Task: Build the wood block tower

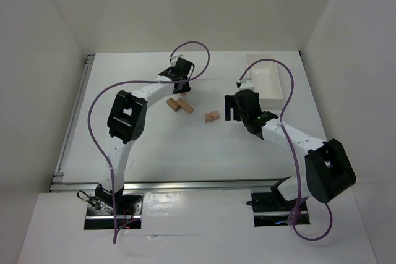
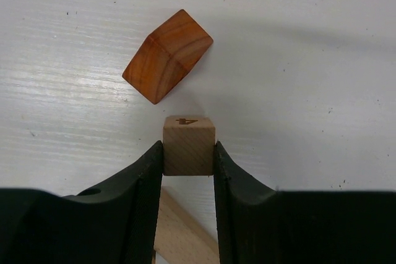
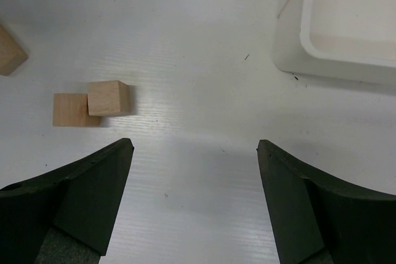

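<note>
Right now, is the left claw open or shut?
Shut on the tan block. In the left wrist view, the left claw has its fingers pressed against both sides of it.

A white table (image 1: pixel 185 153) stands between plain white walls (image 1: pixel 185 4) at left, far and right; a metal rail (image 1: pixel 185 185) lines its near edge; light is even.

Reddish-brown block (image 2: pixel 167 55): grained wood, slight gloss. Light-tan cube (image 2: pixel 189 146): pale matt wood. Tray (image 3: pixel 346 66): smooth white plastic; table (image 2: pixel 322 78) finely ribbed.
</note>
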`<move>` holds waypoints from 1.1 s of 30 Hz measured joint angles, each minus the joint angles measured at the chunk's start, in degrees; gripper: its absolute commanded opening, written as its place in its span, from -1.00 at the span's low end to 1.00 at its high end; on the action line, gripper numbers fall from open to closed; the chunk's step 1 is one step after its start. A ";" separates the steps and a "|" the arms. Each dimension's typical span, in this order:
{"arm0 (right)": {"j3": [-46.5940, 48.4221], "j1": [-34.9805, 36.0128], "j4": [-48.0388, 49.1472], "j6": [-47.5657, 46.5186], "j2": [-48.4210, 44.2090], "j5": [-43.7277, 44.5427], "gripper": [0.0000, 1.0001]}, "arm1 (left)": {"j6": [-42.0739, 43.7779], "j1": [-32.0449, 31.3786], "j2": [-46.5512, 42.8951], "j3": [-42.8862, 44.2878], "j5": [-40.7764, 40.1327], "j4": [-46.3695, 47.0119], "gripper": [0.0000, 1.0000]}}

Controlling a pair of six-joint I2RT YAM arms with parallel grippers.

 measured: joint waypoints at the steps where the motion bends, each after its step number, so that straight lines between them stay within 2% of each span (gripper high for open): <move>1: 0.00 -0.02 -0.07 0.00 0.00 0.00 0.79 | -0.02 0.00 0.00 0.09 0.00 -0.02 -0.57; 10: 0.00 0.00 -0.28 0.00 0.00 -0.09 0.79 | 0.13 -0.85 -2.84 -2.78 -0.22 -0.61 -0.62; 16: 0.00 -0.02 -0.26 0.00 0.00 -0.50 0.79 | -0.35 -5.42 -16.33 -15.74 -0.59 1.29 -0.62; 21: 0.00 -0.39 -0.22 0.02 0.00 -1.51 0.79 | -1.86 -9.70 -24.00 -22.05 -0.44 3.28 -0.62; 28: -0.02 -0.59 -0.22 0.07 0.28 -2.40 0.81 | -4.13 -14.01 -24.28 -26.16 -0.44 3.32 -0.62; 33: 0.00 -0.61 -0.15 0.07 0.57 -2.97 0.81 | -5.01 -14.88 -23.04 -26.84 0.24 3.98 -0.62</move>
